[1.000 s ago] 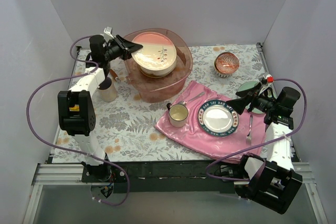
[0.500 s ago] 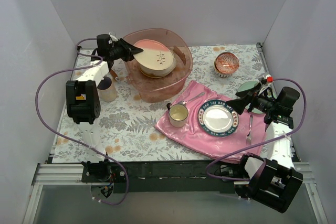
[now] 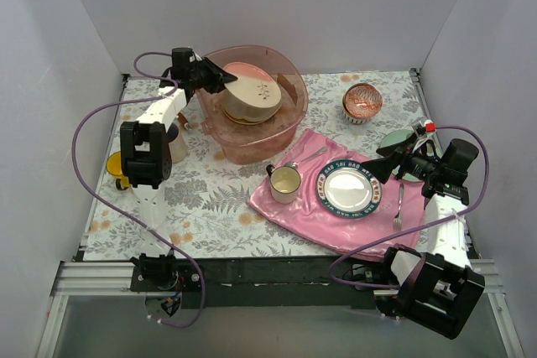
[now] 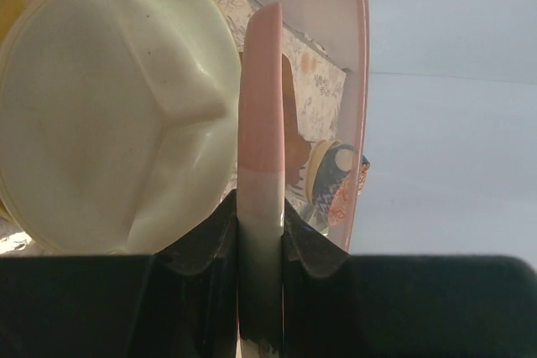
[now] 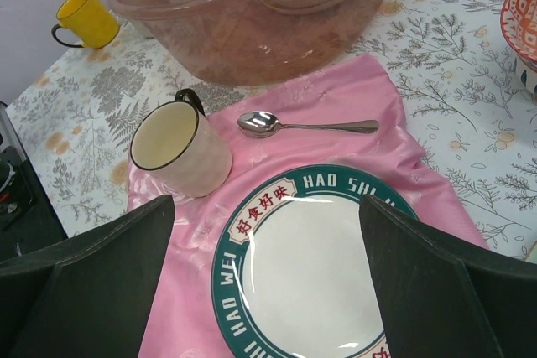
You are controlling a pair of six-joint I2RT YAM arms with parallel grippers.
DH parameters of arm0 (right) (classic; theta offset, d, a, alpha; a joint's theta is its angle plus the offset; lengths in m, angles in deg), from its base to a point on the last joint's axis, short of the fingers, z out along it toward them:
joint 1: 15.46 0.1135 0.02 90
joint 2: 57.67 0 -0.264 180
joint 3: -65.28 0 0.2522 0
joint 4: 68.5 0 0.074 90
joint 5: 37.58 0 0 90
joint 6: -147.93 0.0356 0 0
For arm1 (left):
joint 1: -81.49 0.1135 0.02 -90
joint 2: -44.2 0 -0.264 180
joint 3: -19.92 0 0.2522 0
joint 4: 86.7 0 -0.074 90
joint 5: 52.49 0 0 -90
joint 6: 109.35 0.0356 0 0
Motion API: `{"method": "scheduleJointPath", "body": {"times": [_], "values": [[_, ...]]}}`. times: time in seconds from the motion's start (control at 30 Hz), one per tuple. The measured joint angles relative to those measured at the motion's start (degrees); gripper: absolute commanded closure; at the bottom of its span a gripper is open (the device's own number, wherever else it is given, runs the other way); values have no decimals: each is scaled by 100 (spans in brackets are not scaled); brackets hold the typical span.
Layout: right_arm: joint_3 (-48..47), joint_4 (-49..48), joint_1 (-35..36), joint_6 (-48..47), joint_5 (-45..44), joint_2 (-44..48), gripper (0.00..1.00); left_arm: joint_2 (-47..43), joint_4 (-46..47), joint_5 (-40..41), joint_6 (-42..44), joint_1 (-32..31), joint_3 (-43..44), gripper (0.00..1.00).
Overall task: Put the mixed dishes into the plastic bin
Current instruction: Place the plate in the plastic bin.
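Observation:
My left gripper is shut on the rim of the peach plate and holds it steeply tilted inside the plastic bin. The cream divided plate leans against the peach plate, its upper side showing in the left wrist view. My right gripper is open and empty above the lettered plate. The mint-green plate lies behind it. The red-patterned bowl stands at the back right. The yellow mug and a pale mug stand left of the bin.
A pink cloth holds the dark-rimmed lettered plate, a cream cup with a handle and a spoon. A fork lies at the cloth's right edge. White walls close in the table on three sides.
My left gripper has moved lower over the bin, tipping the peach plate more steeply. The yellow mug has come into view. The right arm has not moved.

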Motion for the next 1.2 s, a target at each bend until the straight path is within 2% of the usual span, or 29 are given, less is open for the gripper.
{"method": "scheduleJointPath", "body": {"times": [0.47, 0.57, 0.6, 0.7, 1.2], "values": [[0, 2, 0, -2, 4, -13, 1, 546, -175, 61, 28, -125, 306, 99], [0, 2, 0, 0, 4, -13, 1, 549, -197, 83, 70, -125, 356, 93], [0, 2, 0, -2, 4, -13, 1, 549, -225, 98, 96, -125, 387, 84], [-2, 2, 0, -2, 11, -13, 1, 555, -262, 170, 173, -125, 452, 75], [-11, 2, 0, -9, 20, -13, 1, 841, -599, 459, 614, -118, 844, 54]]}}
